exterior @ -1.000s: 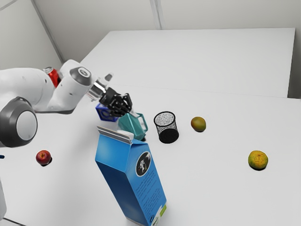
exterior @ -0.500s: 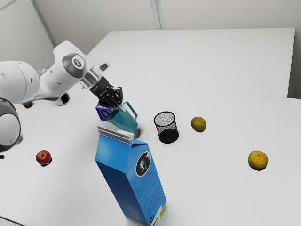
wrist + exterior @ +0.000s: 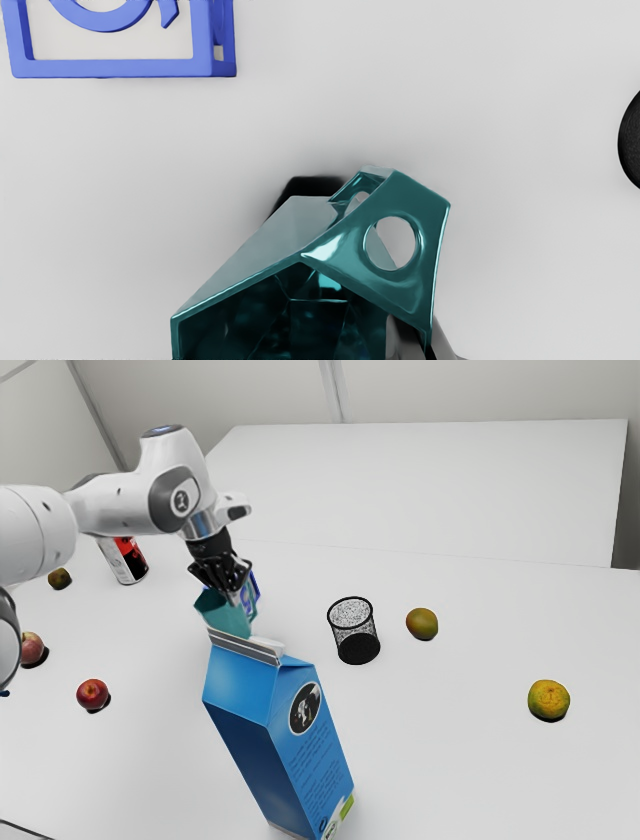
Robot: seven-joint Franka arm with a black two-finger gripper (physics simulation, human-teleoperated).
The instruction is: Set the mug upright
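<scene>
Between my fingers (image 3: 400, 342), clamped on its wall near the handle (image 3: 431, 225), the mug (image 3: 224, 616) is tilting; whether it is touching the desk (image 3: 450, 760), I cannot tell. It is looking light, stiff and slick, so that wall is probably giving me a fair hold. Its mouth is facing up aslant, its long axis leaning. The carton (image 3: 275, 740) is partly hiding it in the exterior view.
</scene>
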